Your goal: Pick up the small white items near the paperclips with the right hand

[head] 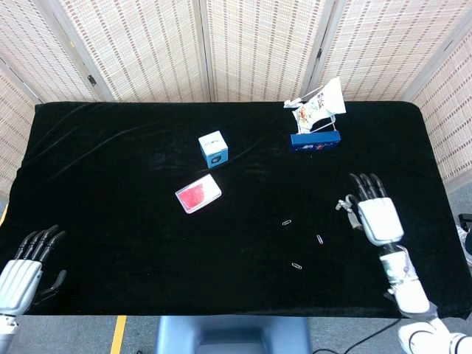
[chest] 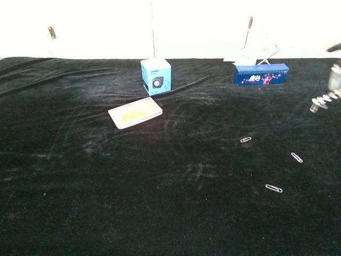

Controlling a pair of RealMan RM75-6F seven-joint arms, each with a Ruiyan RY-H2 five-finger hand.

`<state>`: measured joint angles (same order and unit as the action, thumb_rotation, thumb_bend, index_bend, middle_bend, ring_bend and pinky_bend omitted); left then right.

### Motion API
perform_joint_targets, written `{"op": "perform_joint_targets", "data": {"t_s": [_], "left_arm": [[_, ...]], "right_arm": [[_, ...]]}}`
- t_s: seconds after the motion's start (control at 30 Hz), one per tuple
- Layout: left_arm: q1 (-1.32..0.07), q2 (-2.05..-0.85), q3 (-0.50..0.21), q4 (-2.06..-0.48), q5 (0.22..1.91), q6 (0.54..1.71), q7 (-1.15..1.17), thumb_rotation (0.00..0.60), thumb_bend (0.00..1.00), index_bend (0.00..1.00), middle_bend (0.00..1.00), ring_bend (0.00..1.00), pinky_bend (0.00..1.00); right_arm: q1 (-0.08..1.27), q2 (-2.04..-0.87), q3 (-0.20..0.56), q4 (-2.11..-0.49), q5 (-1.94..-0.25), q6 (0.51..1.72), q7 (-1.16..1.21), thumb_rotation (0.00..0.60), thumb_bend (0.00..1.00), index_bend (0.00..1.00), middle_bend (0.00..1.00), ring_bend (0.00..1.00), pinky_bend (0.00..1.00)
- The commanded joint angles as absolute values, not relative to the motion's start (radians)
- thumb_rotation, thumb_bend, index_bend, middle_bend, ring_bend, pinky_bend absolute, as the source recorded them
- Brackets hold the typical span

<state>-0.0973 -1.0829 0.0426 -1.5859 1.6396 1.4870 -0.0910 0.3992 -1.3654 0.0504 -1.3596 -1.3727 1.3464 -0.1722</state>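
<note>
My right hand (head: 376, 214) hovers over the right side of the black table (head: 110, 162), palm down. It pinches a small whitish cluster of items (head: 345, 203) at its thumb side. In the chest view only the fingers (chest: 334, 74) show at the right edge, with the cluster (chest: 321, 101) hanging above the cloth. Three paperclips lie on the cloth left of the hand (head: 287, 222) (head: 319, 239) (head: 296, 265), also seen in the chest view (chest: 245, 140) (chest: 297, 157) (chest: 274, 188). My left hand (head: 22, 269) stays at the near left corner, fingers apart and holding nothing.
A small blue cube box (head: 213, 148) and a flat pink card pack (head: 198, 194) lie left of centre. A long blue box (head: 315, 141) with a paper-holding stand (head: 318, 107) sits at the back right. Woven screens stand behind the table.
</note>
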Motion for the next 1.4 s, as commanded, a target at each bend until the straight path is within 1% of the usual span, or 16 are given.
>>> {"op": "perform_joint_targets", "data": {"t_s": [0.03,0.17,0.37,0.63,0.67,0.7,0.73,0.77,0.8,0.83,0.87,0.9,0.93,1.03,1.2,1.4], "left_arm": [[-0.099,-1.086,0.044,-1.588,1.641,1.483,-0.083,0.6,0.5,0.0,0.0,0.0,0.0],[-0.1,-1.089,0.042,-1.589,1.636,1.482,-0.076,0.6,0.5,0.0,0.0,0.0,0.0],[-0.099,-1.091,0.04,-1.59,1.634,1.485,-0.073,0.6,0.5,0.0,0.0,0.0,0.0],[-0.095,-1.087,0.041,-1.588,1.638,1.496,-0.085,0.6,0.5,0.0,0.0,0.0,0.0],[-0.094,-1.087,0.041,-1.587,1.638,1.498,-0.088,0.6,0.5,0.0,0.0,0.0,0.0],[-0.093,-1.086,0.042,-1.586,1.64,1.5,-0.091,0.6,0.5,0.0,0.0,0.0,0.0],[-0.093,-1.086,0.043,-1.586,1.641,1.501,-0.093,0.6,0.5,0.0,0.0,0.0,0.0],[-0.093,-1.085,0.043,-1.585,1.643,1.502,-0.094,0.6,0.5,0.0,0.0,0.0,0.0],[-0.093,-1.086,0.044,-1.584,1.643,1.502,-0.095,0.6,0.5,0.0,0.0,0.0,0.0],[-0.093,-1.086,0.044,-1.584,1.643,1.501,-0.094,0.6,0.5,0.0,0.0,0.0,0.0],[-0.094,-1.087,0.044,-1.584,1.643,1.499,-0.092,0.6,0.5,0.0,0.0,0.0,0.0],[-0.095,-1.087,0.044,-1.584,1.642,1.498,-0.09,0.6,0.5,0.0,0.0,0.0,0.0],[-0.095,-1.088,0.044,-1.584,1.642,1.496,-0.088,0.6,0.5,0.0,0.0,0.0,0.0],[-0.096,-1.089,0.043,-1.586,1.639,1.493,-0.083,0.6,0.5,0.0,0.0,0.0,0.0],[-0.094,-1.088,0.043,-1.587,1.637,1.495,-0.083,0.6,0.5,0.0,0.0,0.0,0.0],[-0.093,-1.087,0.044,-1.585,1.641,1.5,-0.088,0.6,0.5,0.0,0.0,0.0,0.0]], "right_arm": [[0.345,-1.355,0.013,-1.308,-1.402,1.382,-0.119,0.6,0.52,0.84,0.11,0.0,0.0],[0.284,-1.378,-0.02,-1.228,-1.431,1.421,-0.039,0.6,0.52,0.84,0.11,0.0,0.0],[0.242,-1.429,-0.023,-1.122,-1.456,1.45,0.042,0.6,0.52,0.84,0.11,0.0,0.0],[0.24,-1.442,-0.002,-1.105,-1.464,1.431,0.033,0.6,0.52,0.84,0.11,0.0,0.0],[0.239,-1.442,0.0,-1.105,-1.465,1.43,0.032,0.6,0.52,0.82,0.1,0.01,0.0],[0.238,-1.438,0.0,-1.104,-1.467,1.426,0.03,0.6,0.52,0.76,0.09,0.01,0.0],[0.237,-1.434,-0.002,-1.104,-1.468,1.42,0.026,0.6,0.52,0.68,0.07,0.02,0.0],[0.236,-1.426,-0.004,-1.108,-1.463,1.406,0.015,0.6,0.52,0.53,0.04,0.01,0.0],[0.235,-1.418,-0.004,-1.115,-1.458,1.394,0.002,0.6,0.51,0.36,0.02,0.0,0.0],[0.234,-1.409,-0.005,-1.126,-1.452,1.382,-0.01,0.6,0.49,0.26,0.01,0.0,0.0],[0.233,-1.398,-0.005,-1.145,-1.444,1.367,-0.023,0.6,0.45,0.13,0.0,0.0,0.0],[0.233,-1.388,-0.005,-1.161,-1.44,1.357,-0.029,0.6,0.4,0.05,0.0,0.0,0.0],[0.232,-1.38,-0.004,-1.175,-1.436,1.35,-0.031,0.6,0.38,0.02,0.0,0.0,0.0],[0.229,-1.36,0.001,-1.205,-1.427,1.335,-0.043,0.6,0.32,0.0,0.0,0.0,0.0],[0.223,-1.328,0.006,-1.249,-1.41,1.311,-0.059,0.6,0.32,0.0,0.0,0.0,0.0],[0.199,-1.277,0.025,-1.318,-1.412,1.353,-0.023,0.6,0.32,0.0,0.0,0.0,0.0]]}}
